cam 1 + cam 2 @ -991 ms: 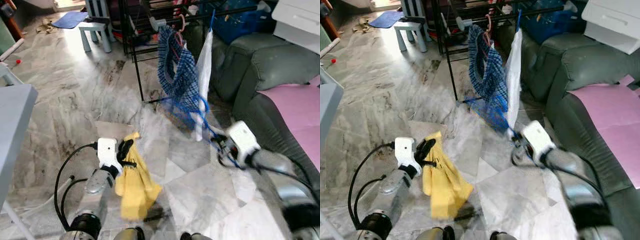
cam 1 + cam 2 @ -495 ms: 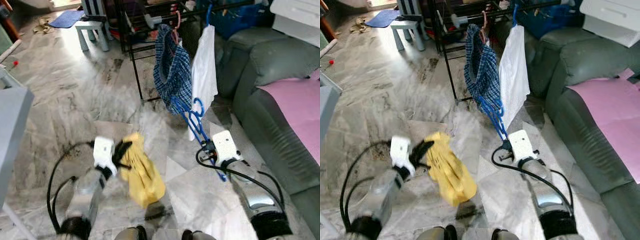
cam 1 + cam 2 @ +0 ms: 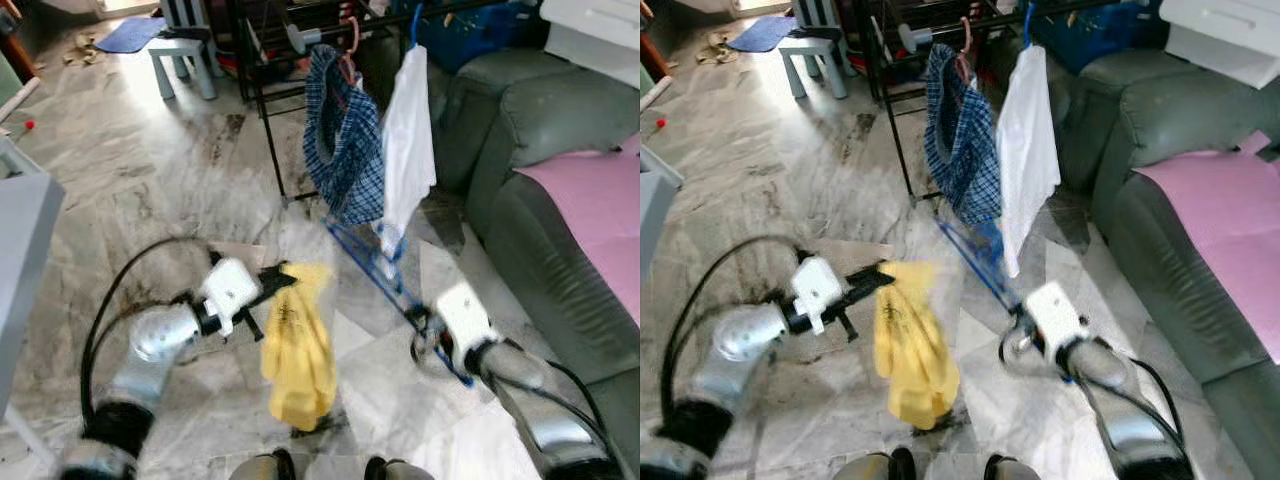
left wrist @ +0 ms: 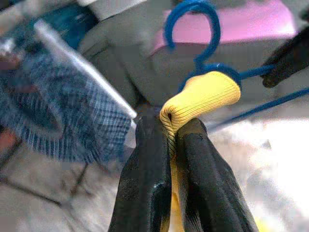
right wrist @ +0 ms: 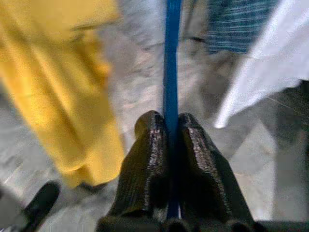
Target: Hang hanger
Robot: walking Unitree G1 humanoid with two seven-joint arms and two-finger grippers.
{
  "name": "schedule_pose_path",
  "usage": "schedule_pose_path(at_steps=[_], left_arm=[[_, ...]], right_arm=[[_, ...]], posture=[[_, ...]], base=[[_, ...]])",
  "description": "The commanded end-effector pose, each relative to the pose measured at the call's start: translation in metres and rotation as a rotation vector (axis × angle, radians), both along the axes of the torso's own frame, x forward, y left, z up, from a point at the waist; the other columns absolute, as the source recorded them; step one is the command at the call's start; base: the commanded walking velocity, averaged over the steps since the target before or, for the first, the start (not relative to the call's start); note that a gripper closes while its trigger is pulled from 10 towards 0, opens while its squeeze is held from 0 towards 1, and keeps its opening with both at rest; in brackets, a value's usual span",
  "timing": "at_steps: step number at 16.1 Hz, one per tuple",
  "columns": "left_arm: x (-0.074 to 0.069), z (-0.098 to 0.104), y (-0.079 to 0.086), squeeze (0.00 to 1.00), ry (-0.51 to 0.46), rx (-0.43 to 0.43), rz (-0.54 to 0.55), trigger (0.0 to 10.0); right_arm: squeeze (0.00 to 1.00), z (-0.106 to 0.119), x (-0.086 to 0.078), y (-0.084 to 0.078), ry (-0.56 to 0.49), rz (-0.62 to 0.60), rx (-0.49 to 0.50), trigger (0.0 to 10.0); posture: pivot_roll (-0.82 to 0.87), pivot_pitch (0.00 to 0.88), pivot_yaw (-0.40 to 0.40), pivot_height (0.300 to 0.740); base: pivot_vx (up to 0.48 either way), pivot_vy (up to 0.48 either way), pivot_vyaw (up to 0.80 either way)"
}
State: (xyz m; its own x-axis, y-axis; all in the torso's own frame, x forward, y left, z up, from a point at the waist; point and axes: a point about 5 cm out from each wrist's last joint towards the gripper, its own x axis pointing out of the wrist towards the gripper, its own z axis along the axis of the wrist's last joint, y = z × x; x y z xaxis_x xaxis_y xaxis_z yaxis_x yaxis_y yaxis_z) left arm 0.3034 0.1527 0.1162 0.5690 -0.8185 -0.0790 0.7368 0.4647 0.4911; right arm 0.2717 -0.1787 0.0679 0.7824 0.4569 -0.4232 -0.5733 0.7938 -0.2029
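Note:
A blue plastic hanger [image 3: 375,270] slants low over the floor, and my right gripper [image 3: 424,324] is shut on its bar [image 5: 171,63]. My left gripper [image 3: 284,279] is shut on the top edge of a yellow garment [image 3: 297,350], which hangs limp just left of the hanger. In the left wrist view the fingers [image 4: 149,159] pinch a yellow fold [image 4: 200,96], with the hanger's hook [image 4: 193,19] right behind it. A black drying rack [image 3: 270,90] stands beyond, carrying a blue checked garment [image 3: 345,140] and a white one [image 3: 408,140].
A grey sofa [image 3: 520,130] with a pink sheet [image 3: 600,200] lines the right side. A grey table edge [image 3: 20,230] juts in at the left. A small pale stool [image 3: 185,60] and a blue mat [image 3: 130,33] lie farther back on the marble floor.
My left gripper has swung the yellow garment rightward, closer to the hanger. My right gripper has drawn the hanger lower and nearer to me.

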Motion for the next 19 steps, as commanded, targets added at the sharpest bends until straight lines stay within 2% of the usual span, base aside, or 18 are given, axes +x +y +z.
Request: schedule_pose_path(at_steps=[1, 2, 6, 10, 13, 16, 19], left_arm=[[0.004, 0.013, 0.000, 0.00, -0.094, 0.059, -0.047, 10.0], [0.009, 0.021, 0.002, 0.00, -0.155, 0.094, -0.052, 10.0], [0.032, 0.056, 0.006, 0.00, -0.381, 0.163, 0.043, 10.0], [0.046, 0.058, 0.012, 0.00, -0.412, 0.267, 0.107, 10.0], [0.049, 0.048, 0.019, 0.00, -0.395, 0.333, 0.146, 10.0], [0.052, 0.045, 0.021, 0.00, -0.401, 0.341, 0.183, 10.0], [0.054, 0.046, 0.023, 0.00, -0.416, 0.348, 0.200, 10.0]], right_arm=[[0.00, 0.007, -0.003, 0.006, 0.001, 0.079, 0.035, 10.0], [0.00, 0.012, -0.001, 0.004, -0.007, 0.087, 0.047, 10.0], [0.00, 0.036, 0.018, -0.007, -0.110, 0.015, 0.059, 10.0], [0.00, 0.056, 0.021, -0.019, -0.151, 0.067, 0.019, 10.0], [0.00, 0.071, 0.010, -0.032, -0.120, 0.179, 0.006, 10.0], [0.00, 0.079, 0.001, -0.047, -0.053, 0.242, 0.001, 10.0], [0.00, 0.081, -0.005, -0.051, -0.017, 0.268, -0.013, 10.0]], posture=[[-0.04, 0.167, 0.076, 0.740], [-0.04, 0.164, 0.078, 0.740], [-0.03, 0.156, 0.080, 0.740], [-0.03, 0.152, 0.089, 0.740], [-0.04, 0.148, 0.086, 0.740], [-0.05, 0.147, 0.080, 0.740], [-0.06, 0.148, 0.080, 0.740]], base=[[0.000, 0.000, 0.00], [0.000, 0.000, 0.00], [0.000, 0.000, 0.00], [0.000, 0.000, 0.00], [0.000, 0.000, 0.00], [0.000, 0.000, 0.00], [0.000, 0.000, 0.00]])
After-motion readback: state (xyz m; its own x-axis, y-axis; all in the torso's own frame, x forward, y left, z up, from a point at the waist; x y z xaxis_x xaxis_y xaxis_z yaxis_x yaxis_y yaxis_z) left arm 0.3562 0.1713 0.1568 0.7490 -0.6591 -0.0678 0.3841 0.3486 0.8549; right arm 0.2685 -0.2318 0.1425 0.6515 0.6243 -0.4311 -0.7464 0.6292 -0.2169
